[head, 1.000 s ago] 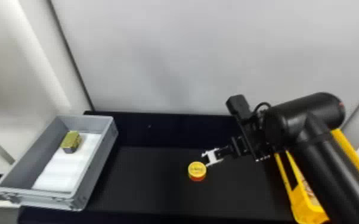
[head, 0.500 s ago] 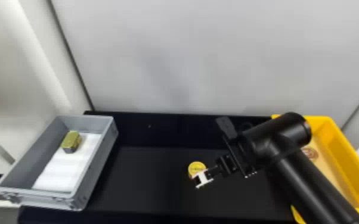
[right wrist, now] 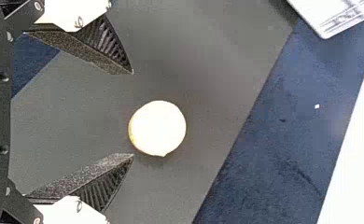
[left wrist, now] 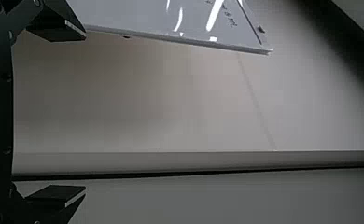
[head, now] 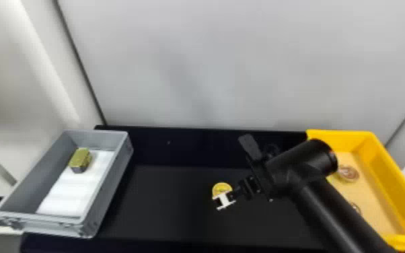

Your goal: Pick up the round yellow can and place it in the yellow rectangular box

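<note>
Picking up the round yellow can [head: 221,188] comes first. Our right gripper [right wrist: 133,114] has wide jaws; next we fit them around it.

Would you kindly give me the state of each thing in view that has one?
Round yellow can: upright on the black table, not gripped.
Right gripper: open, empty, near the can.
Left gripper: open, empty.
Yellow rectangular box: uncovered, a round item inside.
Gray bin: uncovered, holding a white liner and a gold block.
White liner: lying flat.
Gold block: resting in the bin.
</note>
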You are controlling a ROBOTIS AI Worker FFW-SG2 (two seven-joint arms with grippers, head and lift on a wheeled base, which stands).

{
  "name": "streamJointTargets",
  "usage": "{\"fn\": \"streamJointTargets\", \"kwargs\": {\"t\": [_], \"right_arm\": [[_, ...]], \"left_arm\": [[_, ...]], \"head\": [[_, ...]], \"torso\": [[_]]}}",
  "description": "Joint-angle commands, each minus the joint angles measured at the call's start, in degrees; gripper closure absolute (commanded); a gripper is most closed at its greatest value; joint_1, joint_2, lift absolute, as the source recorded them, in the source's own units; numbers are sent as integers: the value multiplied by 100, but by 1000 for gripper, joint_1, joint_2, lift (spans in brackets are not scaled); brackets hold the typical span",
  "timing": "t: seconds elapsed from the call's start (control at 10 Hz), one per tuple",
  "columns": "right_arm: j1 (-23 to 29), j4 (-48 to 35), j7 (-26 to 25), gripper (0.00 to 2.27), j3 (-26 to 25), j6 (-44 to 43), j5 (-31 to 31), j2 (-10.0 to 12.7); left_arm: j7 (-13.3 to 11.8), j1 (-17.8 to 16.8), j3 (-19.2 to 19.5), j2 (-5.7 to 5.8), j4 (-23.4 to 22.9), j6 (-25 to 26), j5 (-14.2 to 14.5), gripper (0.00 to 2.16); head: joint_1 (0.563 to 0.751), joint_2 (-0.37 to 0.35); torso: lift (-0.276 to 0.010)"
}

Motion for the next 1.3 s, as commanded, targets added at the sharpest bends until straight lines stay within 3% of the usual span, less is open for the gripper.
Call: {"fn": "streamJointTargets", "kwargs": {"t": [0.0, 0.3, 1.2], "right_arm": [[232, 174, -136, 165, -292, -695, -249, 111], [311, 77, -163, 165, -90, -986, 67, 111], [319, 596, -207, 167, -248, -1540, 419, 79]], "left_arm": [[-15, 18, 0, 5, -1, -12, -26, 117], [-24, 27, 0, -4, -1, -20, -26, 119], [-76, 18, -70, -30, -27, -82, -52, 119]], "head": [[694, 54], [694, 54], [694, 54]], "torso": [[0], [0], [0]]}}
